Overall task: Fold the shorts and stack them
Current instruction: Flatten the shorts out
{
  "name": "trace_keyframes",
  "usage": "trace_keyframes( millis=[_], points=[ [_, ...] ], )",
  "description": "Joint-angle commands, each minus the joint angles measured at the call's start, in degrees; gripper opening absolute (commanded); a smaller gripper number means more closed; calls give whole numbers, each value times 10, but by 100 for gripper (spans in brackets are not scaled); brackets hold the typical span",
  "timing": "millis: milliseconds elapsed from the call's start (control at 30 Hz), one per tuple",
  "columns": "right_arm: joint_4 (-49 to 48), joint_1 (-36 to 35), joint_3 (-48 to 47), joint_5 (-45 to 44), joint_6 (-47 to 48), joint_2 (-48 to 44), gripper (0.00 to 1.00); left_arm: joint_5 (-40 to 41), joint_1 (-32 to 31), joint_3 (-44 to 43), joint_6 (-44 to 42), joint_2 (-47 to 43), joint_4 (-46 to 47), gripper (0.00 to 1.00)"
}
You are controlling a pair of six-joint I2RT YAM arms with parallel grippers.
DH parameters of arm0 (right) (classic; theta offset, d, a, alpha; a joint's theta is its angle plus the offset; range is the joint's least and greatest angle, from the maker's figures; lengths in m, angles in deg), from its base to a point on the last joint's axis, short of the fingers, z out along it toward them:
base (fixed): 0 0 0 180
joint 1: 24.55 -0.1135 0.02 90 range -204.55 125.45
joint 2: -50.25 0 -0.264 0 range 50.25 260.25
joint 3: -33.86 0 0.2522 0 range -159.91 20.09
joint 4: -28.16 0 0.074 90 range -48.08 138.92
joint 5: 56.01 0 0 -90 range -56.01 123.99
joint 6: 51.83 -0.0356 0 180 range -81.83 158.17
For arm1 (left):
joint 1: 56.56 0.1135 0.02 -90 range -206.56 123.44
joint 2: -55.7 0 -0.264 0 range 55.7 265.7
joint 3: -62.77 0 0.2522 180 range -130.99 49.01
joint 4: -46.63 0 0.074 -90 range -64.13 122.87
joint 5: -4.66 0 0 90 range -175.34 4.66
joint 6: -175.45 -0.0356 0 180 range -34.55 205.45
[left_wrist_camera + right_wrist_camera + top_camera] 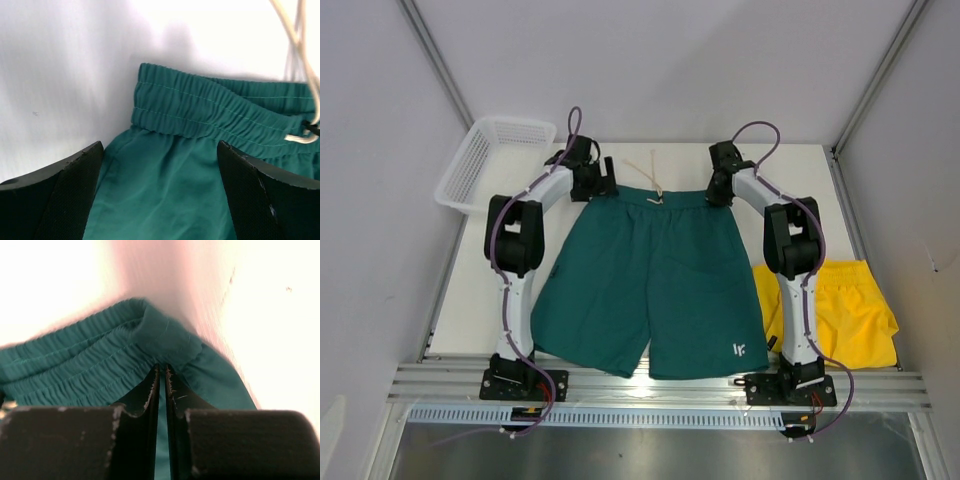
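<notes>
Fabric of this kind was thin, light and limp. The teal shorts (655, 275) lay spread flat on the desk (800, 180), legs toward the arm bases. They would sag and slide rather than keep a shape, so a fold needed both corners lifted evenly. The gathered elastic waistband (210, 115) was the thickest, firmest part and the sensible place to take hold.

The right gripper (162, 371) sat at the waistband's right corner with its fingers drawn together. A sliver of teal showed between them, so it appeared clamped on that corner, though the wrist view was blurred and the depth of the bite could not be told. The left gripper (160, 146) hovered over the left corner with its fingers wide apart, the waistband edge just ahead of them, holding nothing.

The drawstring (650, 180) trailed loose between the two grippers, liable to dangle in a fold. The yellow shorts (840, 312) lay rumpled well behind the right gripper, beside that arm's base.
</notes>
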Motion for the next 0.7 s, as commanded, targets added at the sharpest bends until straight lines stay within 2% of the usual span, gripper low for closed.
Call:
trace_keyframes(
  millis=[0, 133, 200, 333, 500, 533, 600, 633, 667],
  points=[
    [11, 3, -59, -17, 1, 43, 9, -7, 8, -19, 6, 6, 2, 95],
    [15, 3, -113, -3, -7, 90, 10, -6, 13, -2, 5, 3, 13, 90],
    [3, 3, -135, 9, -12, 111, 10, -11, 19, 10, 8, 2, 23, 77],
    [-65, 1, -158, 43, -26, 137, 13, -18, 45, 35, 42, -9, 37, 67],
    [-164, 1, -226, 167, -60, 212, 20, -8, 71, 177, 76, -95, 142, 58],
    [-211, 2, -264, 220, -72, 228, 21, -6, 77, 191, 81, -103, 148, 57],
    [-226, 7, -330, 255, -116, 291, 21, 1, 83, 204, 83, -114, 160, 56],
    [-229, 7, -395, 281, -124, 306, 23, 1, 85, 208, 85, -114, 161, 56],
    [-235, 7, -414, 292, -132, 315, 25, -1, 86, 206, 87, -113, 162, 55]
  ],
)
